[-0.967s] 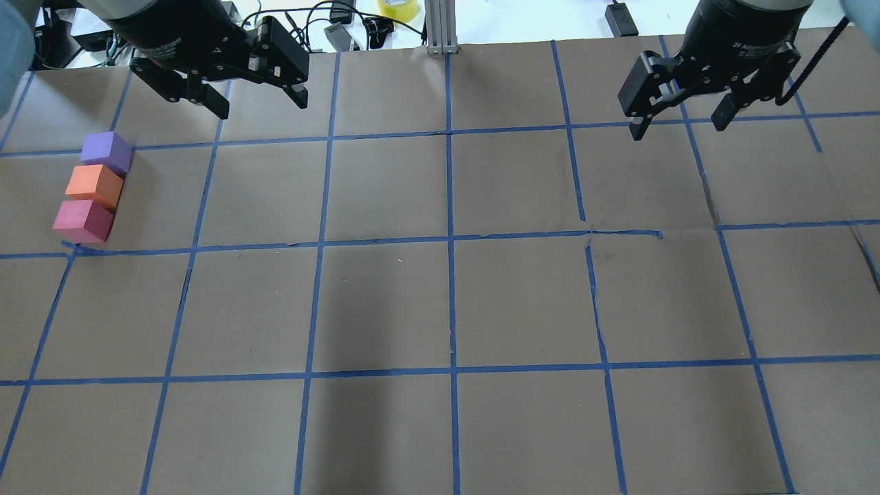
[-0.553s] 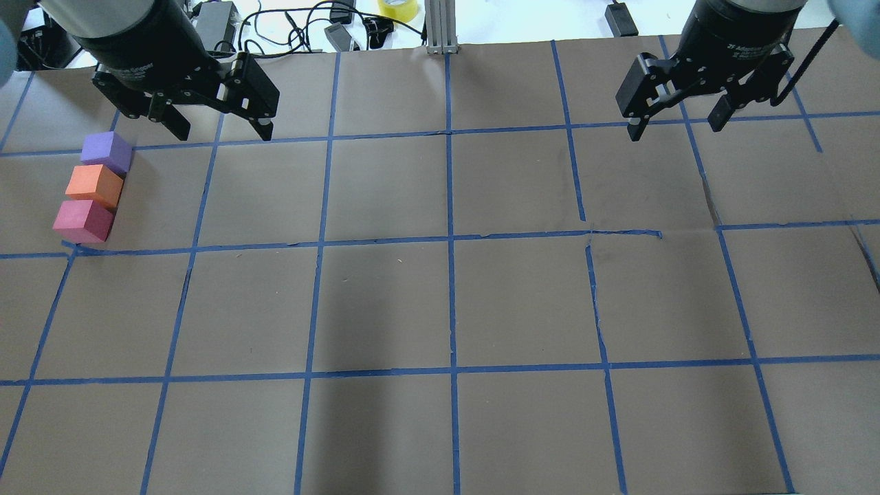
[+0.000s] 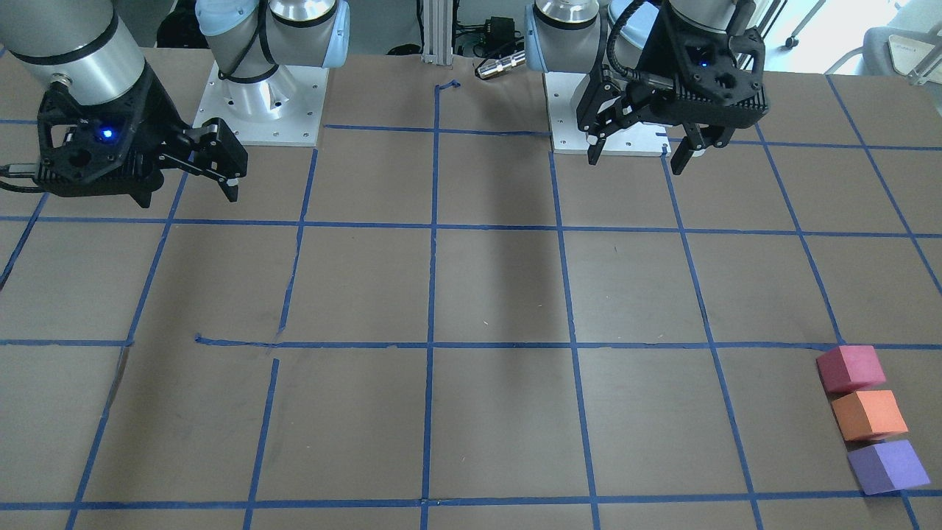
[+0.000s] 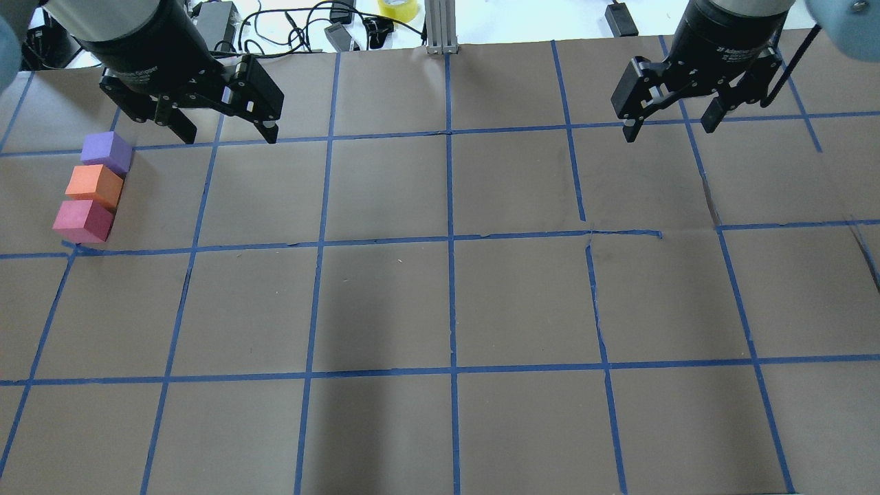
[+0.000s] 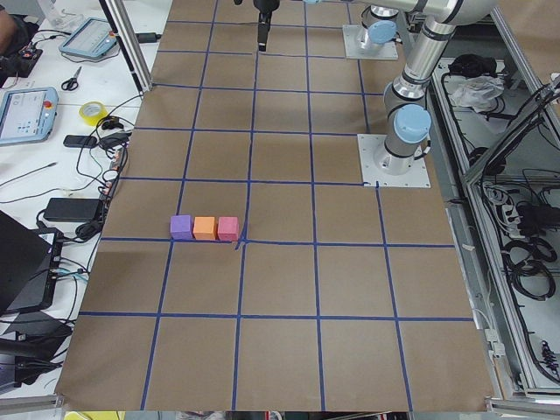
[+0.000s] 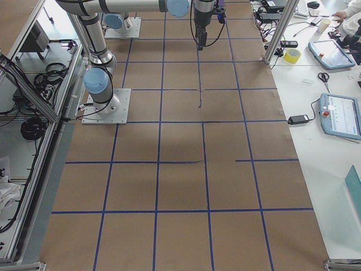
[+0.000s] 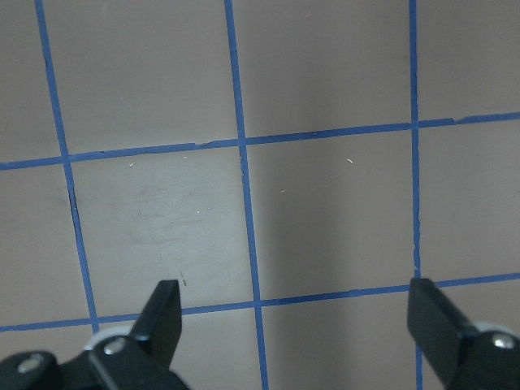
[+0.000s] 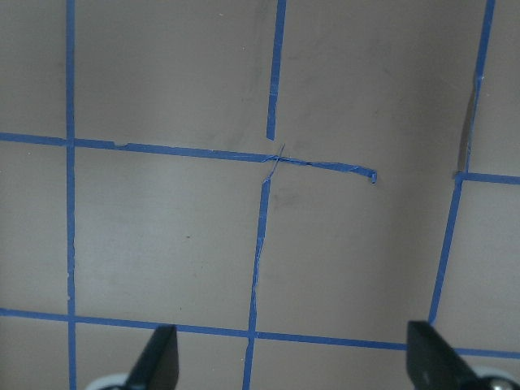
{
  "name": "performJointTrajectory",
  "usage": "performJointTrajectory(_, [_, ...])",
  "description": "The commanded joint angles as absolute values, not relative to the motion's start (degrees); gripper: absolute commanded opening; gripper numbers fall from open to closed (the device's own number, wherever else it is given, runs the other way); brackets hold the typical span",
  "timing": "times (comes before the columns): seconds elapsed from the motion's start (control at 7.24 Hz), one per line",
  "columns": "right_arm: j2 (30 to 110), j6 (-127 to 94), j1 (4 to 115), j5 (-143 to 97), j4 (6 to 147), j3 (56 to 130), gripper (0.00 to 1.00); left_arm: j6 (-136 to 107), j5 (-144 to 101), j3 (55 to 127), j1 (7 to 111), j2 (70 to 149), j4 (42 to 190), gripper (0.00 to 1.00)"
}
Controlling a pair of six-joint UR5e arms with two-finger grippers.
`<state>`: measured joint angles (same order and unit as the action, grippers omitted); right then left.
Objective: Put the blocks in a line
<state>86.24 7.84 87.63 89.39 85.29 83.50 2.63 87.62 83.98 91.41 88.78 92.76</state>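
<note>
Three cubes stand touching in a straight line at the table's left side: purple [image 4: 106, 151] farthest, orange [image 4: 95, 184] in the middle, pinkish red [image 4: 82, 221] nearest. They also show in the front view as pinkish red [image 3: 850, 368], orange [image 3: 868, 414] and purple [image 3: 887, 467]. My left gripper [image 4: 229, 136] is open and empty, raised to the right of the purple cube and a little beyond it. My right gripper [image 4: 667, 130] is open and empty, raised over the far right of the table. Both wrist views show only bare paper between the fingers.
Brown paper [image 4: 385, 302] with a blue tape grid covers the table. An aluminium post [image 4: 440, 27], cables and a yellow tape roll [image 4: 397, 8] lie along the far edge. The arms' base plates [image 3: 265, 110] sit on the robot's side.
My left gripper has moved left and a little nearer, closer to the purple cube, still open. My right gripper shifted slightly. The cubes have not moved.
</note>
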Motion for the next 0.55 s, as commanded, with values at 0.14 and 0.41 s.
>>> performJointTrajectory(0.14, [86.3, 7.9, 87.6, 89.4, 85.3, 83.5, 1.00, 2.6, 87.7, 84.2, 91.2, 89.1, 92.8, 1.00])
performJointTrajectory(0.41, [86.2, 7.9, 87.6, 89.4, 85.3, 83.5, 1.00, 2.6, 87.7, 84.2, 91.2, 89.0, 92.6, 1.00])
